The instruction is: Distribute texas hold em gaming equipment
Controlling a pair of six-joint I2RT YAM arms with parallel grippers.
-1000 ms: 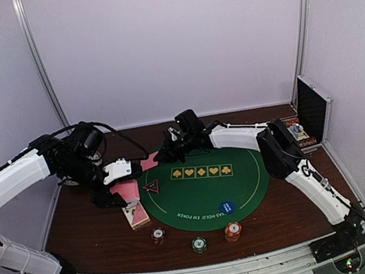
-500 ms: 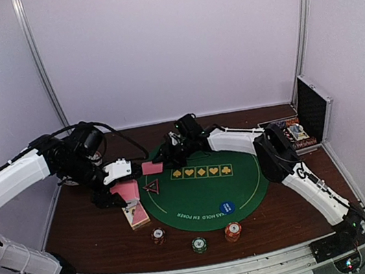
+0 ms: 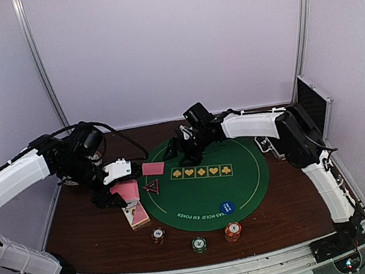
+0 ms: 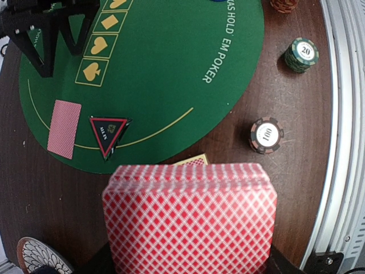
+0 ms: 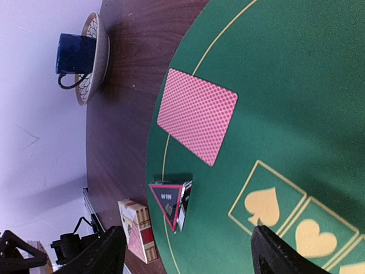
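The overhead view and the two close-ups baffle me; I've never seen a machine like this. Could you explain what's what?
Two white robot arms are bolted at the near edge of a wooden table. The wide picture comes from a camera above and behind them. Each close-up comes from a camera on one wrist.

The left hand grips a deck of pink-backed cards. The right hand is open and empty above the round green poker mat. On the mat, one card lies face down beside a triangular marker. Three chip stacks sit on the bare wood nearer the arms' bases.

Three chip stacks [image 3: 199, 244], one loose card [image 3: 153, 168], one deck [image 4: 190, 220].
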